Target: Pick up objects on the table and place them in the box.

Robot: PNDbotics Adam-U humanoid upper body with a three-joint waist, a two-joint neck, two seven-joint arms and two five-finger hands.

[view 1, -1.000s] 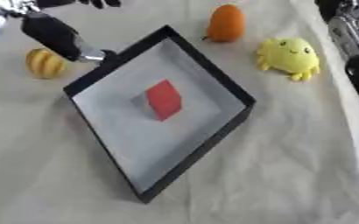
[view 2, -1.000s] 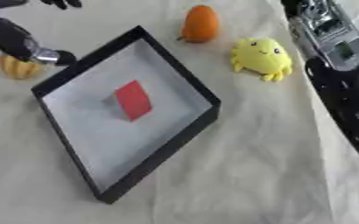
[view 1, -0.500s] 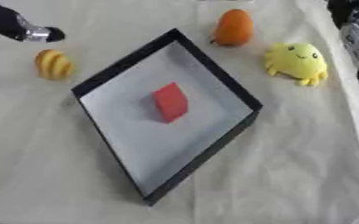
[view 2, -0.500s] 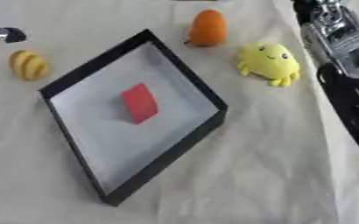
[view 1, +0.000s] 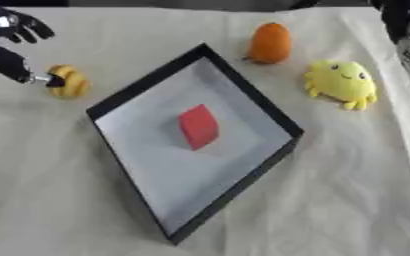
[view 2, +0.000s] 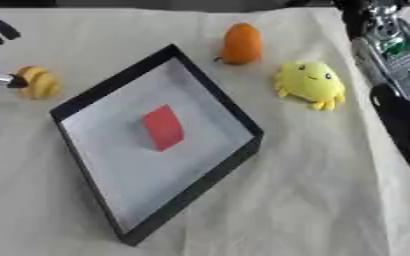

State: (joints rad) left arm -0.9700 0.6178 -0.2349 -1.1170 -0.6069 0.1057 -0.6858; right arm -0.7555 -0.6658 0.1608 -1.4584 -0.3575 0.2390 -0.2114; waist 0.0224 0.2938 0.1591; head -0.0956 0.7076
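Cream cloth (view 1: 348,190), softly wrinkled, covers the whole table; the widest open stretch lies along the near edge and the near right, where nothing stands. A shallow box (view 1: 252,102) with thin black walls and a pale grey floor sits turned like a diamond at the middle, one corner pointing away from the robot, one toward it; a red block (view 1: 198,126), flat-faced and sharp-edged, rests inside on the floor, apart from all four walls. Beyond the box's far right wall stands an orange rounded object (view 1: 270,43), smooth and egg-like, well clear of the wall; to its right, further from the box, lies a yellow plush toy (view 1: 341,82), rounded, soft-looking, with small dark eyes and stubby legs; bare cloth separates it from the box. At the far left a small yellow ribbed object (view 1: 69,80), lumpy with darker bands, lies on the cloth close to the box's left corner. The left hand (view 1: 12,27), black with a silver tip showing, is at the upper left edge; its fingers spread above while one dark digit reaches down to meet the ribbed object's left side; I cannot tell whether it pinches or only touches. Along the right edge a black and silver arm (view 2: 392,55) runs down the view; its hand is not seen.
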